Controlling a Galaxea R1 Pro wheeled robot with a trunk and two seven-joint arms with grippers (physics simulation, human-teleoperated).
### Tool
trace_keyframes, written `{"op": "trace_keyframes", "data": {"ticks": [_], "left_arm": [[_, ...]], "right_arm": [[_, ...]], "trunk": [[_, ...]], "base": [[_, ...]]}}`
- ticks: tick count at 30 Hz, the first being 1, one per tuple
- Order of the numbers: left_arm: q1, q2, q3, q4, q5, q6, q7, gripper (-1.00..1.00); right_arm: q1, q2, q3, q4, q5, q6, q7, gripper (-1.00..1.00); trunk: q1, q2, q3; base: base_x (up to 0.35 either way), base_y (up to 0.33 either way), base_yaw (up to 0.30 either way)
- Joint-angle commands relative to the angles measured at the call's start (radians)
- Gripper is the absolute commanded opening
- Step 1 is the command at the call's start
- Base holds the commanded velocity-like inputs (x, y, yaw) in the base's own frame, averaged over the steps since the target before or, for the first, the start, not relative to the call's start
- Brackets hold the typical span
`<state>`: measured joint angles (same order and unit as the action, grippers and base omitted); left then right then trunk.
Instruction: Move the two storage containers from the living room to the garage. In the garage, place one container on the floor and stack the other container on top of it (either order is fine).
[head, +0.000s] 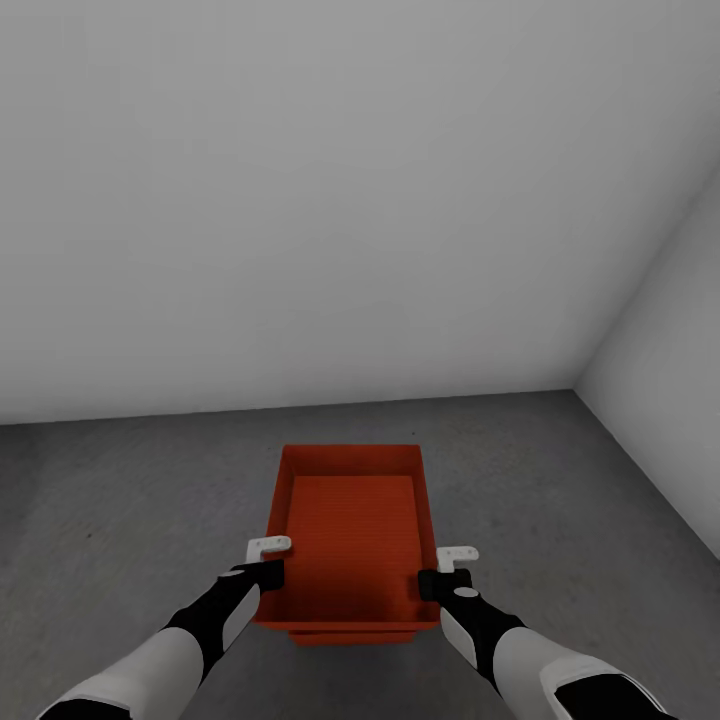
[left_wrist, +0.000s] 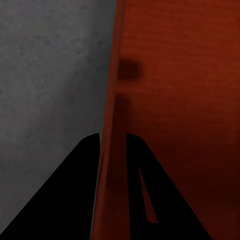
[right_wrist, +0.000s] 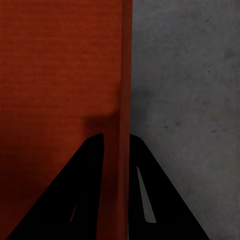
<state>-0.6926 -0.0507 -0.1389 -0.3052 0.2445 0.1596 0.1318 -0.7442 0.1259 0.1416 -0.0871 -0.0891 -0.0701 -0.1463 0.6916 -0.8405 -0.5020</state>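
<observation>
Red-orange container (head: 352, 530) sat centre of head view over grey concrete floor (head: 120, 500), white walls far and right; second bin's edge seemed to peek under near rim, so prob. stacking step. Left gripper (head: 268, 560) on left wall, right gripper (head: 450, 570) on right wall. Left wrist view: fingers (left_wrist: 75, 200) straddled bin wall, clamped on it. Right wrist view: same, fingers (right_wrist: 145, 200) pinched rim. Next: lower till seated, then open both, w/o tilting.
</observation>
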Motion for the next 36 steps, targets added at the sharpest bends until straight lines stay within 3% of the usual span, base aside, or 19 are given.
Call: {"op": "trace_keyframes", "data": {"ticks": [1, 36], "left_arm": [[-0.001, 0.0, 0.018, -0.051, -0.014, -0.008, 0.077, -1.0], [-0.001, -0.001, 0.018, -0.051, -0.016, -0.008, 0.078, -1.0]], "right_arm": [[0.0, 0.0, 0.007, 0.004, -0.017, -0.005, -0.006, -1.0], [0.0, -0.001, 0.007, 0.004, -0.018, -0.002, -0.005, -1.0]], "trunk": [[0.0, -0.001, -0.001], [0.0, -0.001, -0.001]], "base": [[0.0, 0.0, 0.0], [0.037, 0.0, 0.013]]}}
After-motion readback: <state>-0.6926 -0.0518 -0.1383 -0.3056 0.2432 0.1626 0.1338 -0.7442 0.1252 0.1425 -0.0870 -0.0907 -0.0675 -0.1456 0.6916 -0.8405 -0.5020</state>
